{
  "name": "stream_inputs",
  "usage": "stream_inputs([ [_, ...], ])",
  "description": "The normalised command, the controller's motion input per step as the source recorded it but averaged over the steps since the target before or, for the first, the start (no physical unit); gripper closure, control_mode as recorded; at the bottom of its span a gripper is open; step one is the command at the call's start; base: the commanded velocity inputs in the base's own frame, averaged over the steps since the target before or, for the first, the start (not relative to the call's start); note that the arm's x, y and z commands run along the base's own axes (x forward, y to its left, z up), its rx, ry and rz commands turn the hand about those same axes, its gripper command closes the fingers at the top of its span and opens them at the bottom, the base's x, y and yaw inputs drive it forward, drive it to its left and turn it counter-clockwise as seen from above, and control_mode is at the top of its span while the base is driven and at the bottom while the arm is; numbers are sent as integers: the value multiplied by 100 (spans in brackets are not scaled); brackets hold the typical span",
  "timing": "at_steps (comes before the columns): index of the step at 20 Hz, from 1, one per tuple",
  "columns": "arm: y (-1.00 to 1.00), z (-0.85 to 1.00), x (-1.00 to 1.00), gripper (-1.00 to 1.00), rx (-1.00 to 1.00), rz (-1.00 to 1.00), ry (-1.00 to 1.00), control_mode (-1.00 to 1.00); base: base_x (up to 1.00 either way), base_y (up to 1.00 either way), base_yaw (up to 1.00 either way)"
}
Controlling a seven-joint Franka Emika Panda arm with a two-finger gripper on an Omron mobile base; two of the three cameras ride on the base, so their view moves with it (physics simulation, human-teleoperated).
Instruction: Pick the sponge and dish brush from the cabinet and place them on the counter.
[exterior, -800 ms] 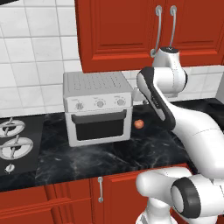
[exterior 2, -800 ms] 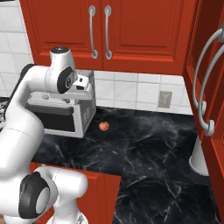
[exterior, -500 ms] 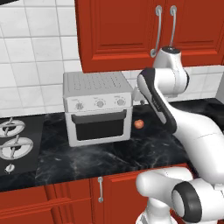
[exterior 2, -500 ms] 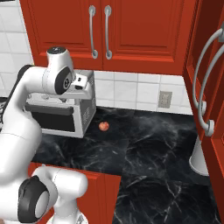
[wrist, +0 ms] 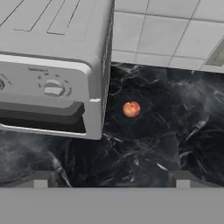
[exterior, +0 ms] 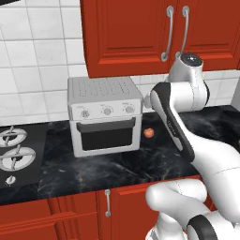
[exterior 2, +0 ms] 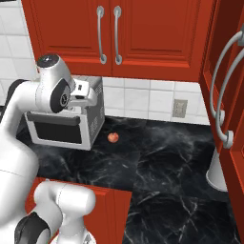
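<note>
Cabinet [exterior: 140, 33] doors are both closed; the two long curved silver handles [exterior: 176, 33] hang side by side at the door seam. It hangs on the wall above the back edge of the desk [exterior: 117, 166], over the toaster oven [exterior: 104, 115] and the space to its right. Sponge and dish brush cannot be seen with the doors closed.

Desk: glossy black marble with faint white veins. The toaster oven stands on it toward the back edge, door closed, three knobs on its front. A small red-orange fruit [wrist: 131, 109] lies on the bare desk surface just beside the oven's right side, apart from it, not touching. A black stovetop [exterior: 16, 154] with silver burners sits at the left end of the desk. White tiled wall [exterior 2: 138, 102] runs behind, with an outlet [exterior 2: 179, 108] in it.

Gripper [wrist: 111, 177]: the two dark fingertips [wrist: 40, 179] stand wide apart in the hand view, nothing between them; it is open and empty. It is held above the desk, looking down on the oven's right front corner and the fruit. In the right base view the hand sits in front of the oven's upper part, below the cabinet's bottom edge, touching neither.

A second red cabinet door [exterior 2: 228, 95] with curved handles stands at the right end of the desk; a white rounded object [exterior 2: 219, 174] rests on the desk below it.
</note>
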Motion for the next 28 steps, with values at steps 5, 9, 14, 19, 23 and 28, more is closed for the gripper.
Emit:
stream_inputs([
  [5,-2,35,-14,-100,3,-1,-17,-100,0,0,0],
  [9,-2,42,-4,-100,1,0,-13,-100,0,0,0],
  [14,-11,43,1,-100,3,-1,-8,-100,0,0,0],
  [19,-12,39,12,-100,1,-5,-5,-100,0,0,0],
  [23,-12,34,17,-100,0,-6,-7,-100,0,0,0],
  [28,-11,29,29,-100,0,-6,-5,-100,0,0,0],
])
